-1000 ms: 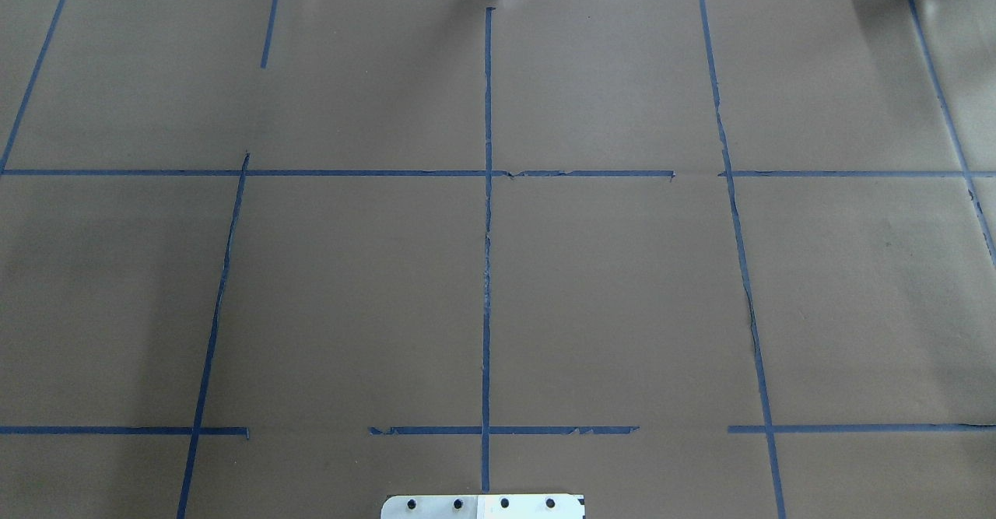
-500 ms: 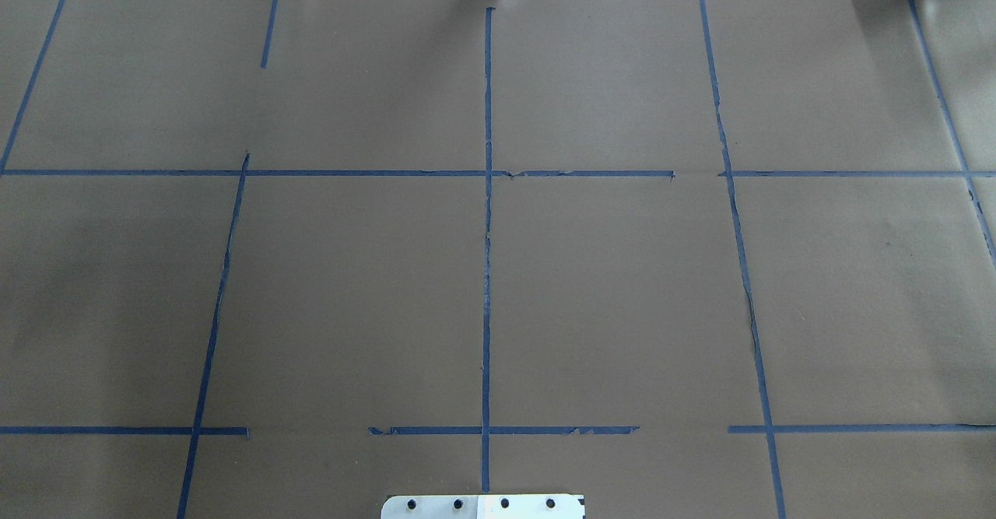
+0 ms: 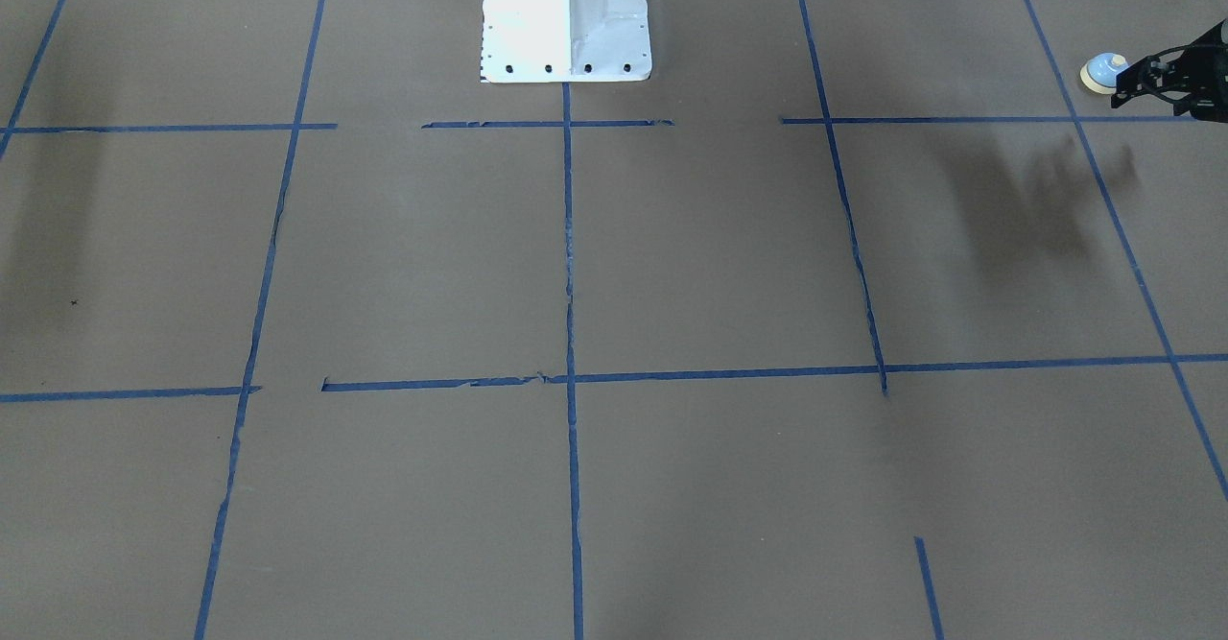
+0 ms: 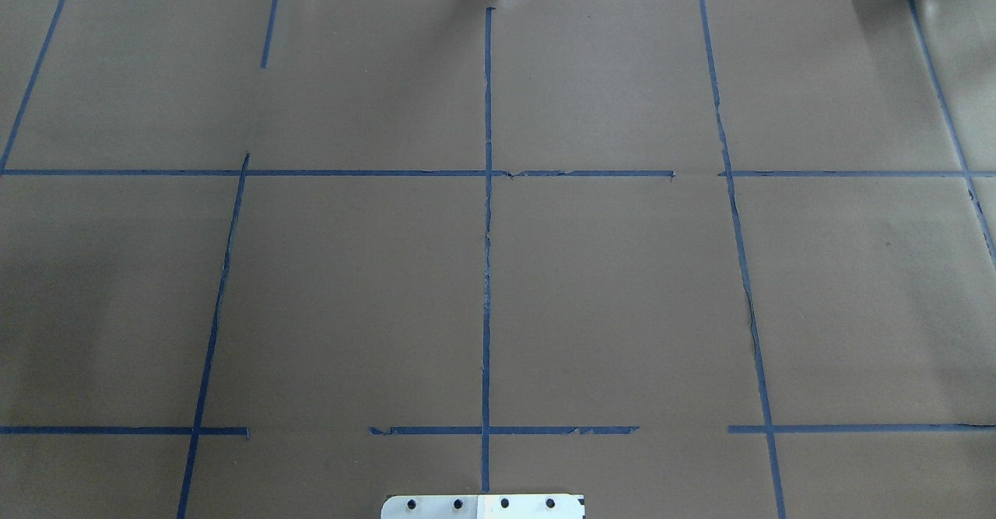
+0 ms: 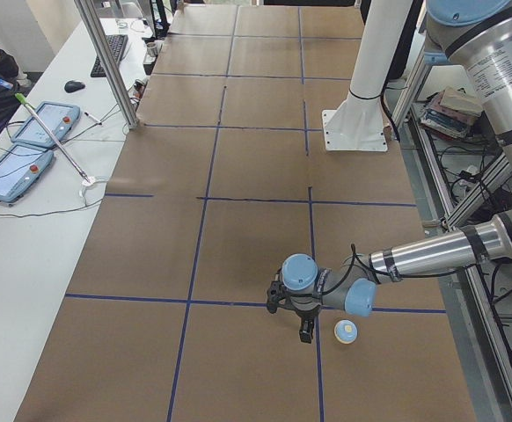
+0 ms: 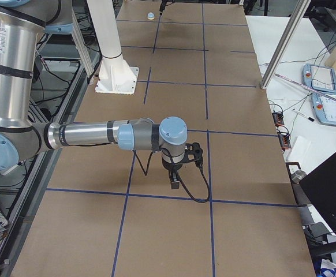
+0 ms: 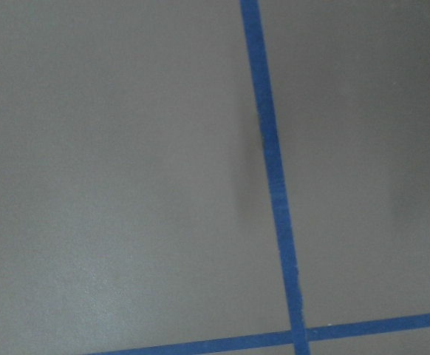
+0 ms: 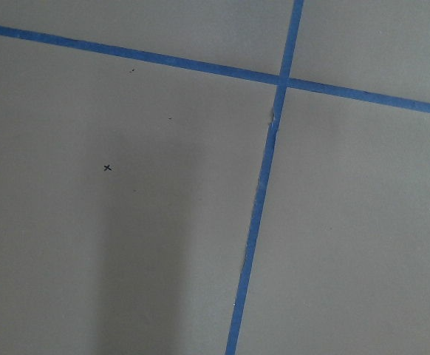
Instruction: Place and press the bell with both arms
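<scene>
status: early stage, in my judgement. the table (image 4: 622,309), brown paper with blue tape lines, carries nothing in its middle squares. my left arm (image 5: 432,255) reaches low over the table's left end; my right arm (image 6: 87,135) reaches out over the right end, well apart from it. my left claw (image 5: 305,329) points down just beside the bell, with no hold on it; the claw is wide open. my right claw (image 6: 174,180) hangs over bare paper near a tape crossing, carrying nothing, and it is wide open too. the bell (image 5: 347,331) stands upright on the table at the left end, button up. outstanding, as i read it: grasp, placement and press.

against the earlier overhead frames: no arm and no bell has entered that view. only the faint shadow on its left half looks paler.
</scene>
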`<state>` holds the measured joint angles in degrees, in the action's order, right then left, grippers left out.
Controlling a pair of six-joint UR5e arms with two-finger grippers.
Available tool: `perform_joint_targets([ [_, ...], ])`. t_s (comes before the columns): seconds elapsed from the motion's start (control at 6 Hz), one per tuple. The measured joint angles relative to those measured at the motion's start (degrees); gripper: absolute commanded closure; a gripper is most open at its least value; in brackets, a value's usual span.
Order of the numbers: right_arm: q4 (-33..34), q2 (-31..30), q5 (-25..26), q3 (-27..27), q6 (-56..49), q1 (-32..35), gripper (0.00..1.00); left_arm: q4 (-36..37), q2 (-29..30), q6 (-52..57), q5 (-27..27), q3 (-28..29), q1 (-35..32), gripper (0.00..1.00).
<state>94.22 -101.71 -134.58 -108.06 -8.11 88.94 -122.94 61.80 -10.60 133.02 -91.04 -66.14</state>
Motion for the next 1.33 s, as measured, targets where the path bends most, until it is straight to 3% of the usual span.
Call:
perform_joint_targets([
  [1.33, 0.02, -0.11, -0.04, 0.07, 0.10, 0.00, 0.00, -1.58, -2.12, -0.21, 3.21, 2.75, 7.61, 0.00],
])
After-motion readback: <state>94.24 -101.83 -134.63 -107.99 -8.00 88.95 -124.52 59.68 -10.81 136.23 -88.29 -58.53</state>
